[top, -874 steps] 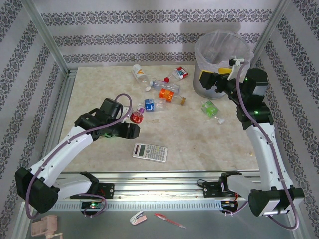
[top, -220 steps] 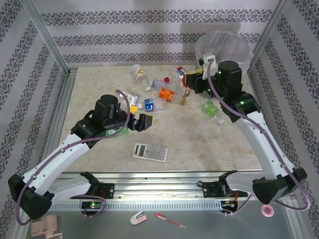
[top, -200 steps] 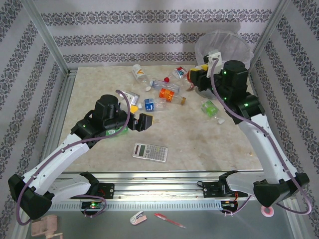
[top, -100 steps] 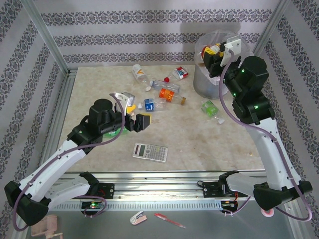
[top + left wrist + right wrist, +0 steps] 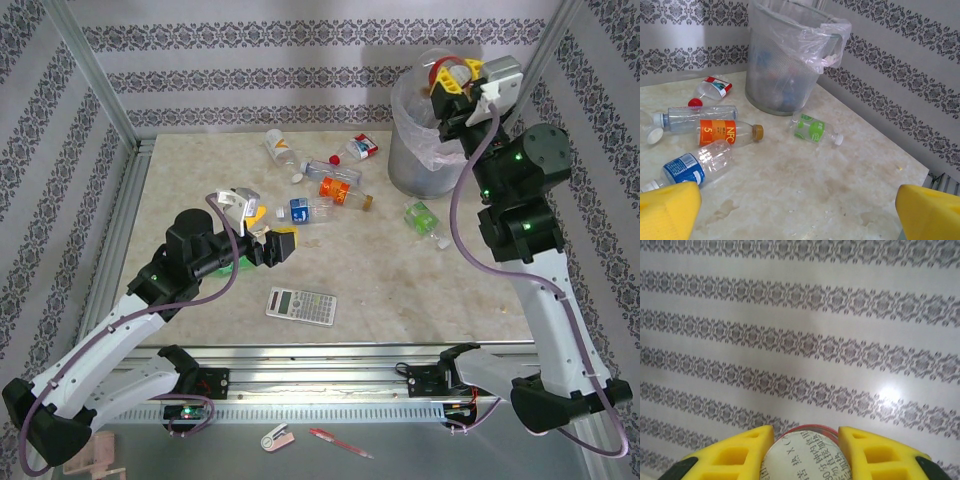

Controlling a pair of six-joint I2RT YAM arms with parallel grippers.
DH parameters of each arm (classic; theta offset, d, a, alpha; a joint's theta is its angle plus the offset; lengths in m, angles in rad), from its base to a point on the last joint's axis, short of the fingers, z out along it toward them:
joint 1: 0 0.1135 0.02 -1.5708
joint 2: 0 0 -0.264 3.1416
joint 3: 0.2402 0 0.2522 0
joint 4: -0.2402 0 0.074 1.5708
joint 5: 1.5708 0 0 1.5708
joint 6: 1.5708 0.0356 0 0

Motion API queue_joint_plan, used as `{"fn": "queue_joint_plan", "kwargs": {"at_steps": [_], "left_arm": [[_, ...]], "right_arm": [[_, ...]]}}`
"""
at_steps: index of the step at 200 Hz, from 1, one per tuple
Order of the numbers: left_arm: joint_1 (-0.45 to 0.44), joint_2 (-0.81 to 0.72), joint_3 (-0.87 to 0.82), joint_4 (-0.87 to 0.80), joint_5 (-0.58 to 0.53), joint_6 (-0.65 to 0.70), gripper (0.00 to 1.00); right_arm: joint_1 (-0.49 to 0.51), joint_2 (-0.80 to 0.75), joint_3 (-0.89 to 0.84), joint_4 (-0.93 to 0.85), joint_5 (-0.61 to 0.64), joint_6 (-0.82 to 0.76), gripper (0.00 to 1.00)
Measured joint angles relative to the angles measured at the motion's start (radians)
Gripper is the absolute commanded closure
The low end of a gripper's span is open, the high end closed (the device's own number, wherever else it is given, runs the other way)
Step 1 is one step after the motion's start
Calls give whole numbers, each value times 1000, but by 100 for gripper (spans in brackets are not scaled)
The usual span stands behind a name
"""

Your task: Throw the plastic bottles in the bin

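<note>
The right gripper (image 5: pixel 458 79) is clamped on a small bottle (image 5: pixel 804 456), high above the bin (image 5: pixel 412 168) below it. I'd centre it over the opening before letting go. The left gripper (image 5: pixel 270 242) gapes wide, with the loose bottles (image 5: pixel 335 188) lying just ahead.

Plastic bottles (image 5: pixel 722 135) on table (image 5: pixel 805 190) near lined bin (image 5: pixel 782 75)
</note>
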Motion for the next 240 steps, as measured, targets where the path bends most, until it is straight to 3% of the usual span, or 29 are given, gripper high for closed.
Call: {"fn": "queue_joint_plan", "kwargs": {"at_steps": [67,176,240], "left_arm": [[0,1,-6,18,-3,0,0],[0,36,-6,43,-11,0,0],[0,86,8,55,-40,0,0]], "right_arm": [[0,-42,0,138,10,-98,100],[-7,-11,0,203,6,-187,100],[-101,85,-3,208,-13,-163,100]]}}
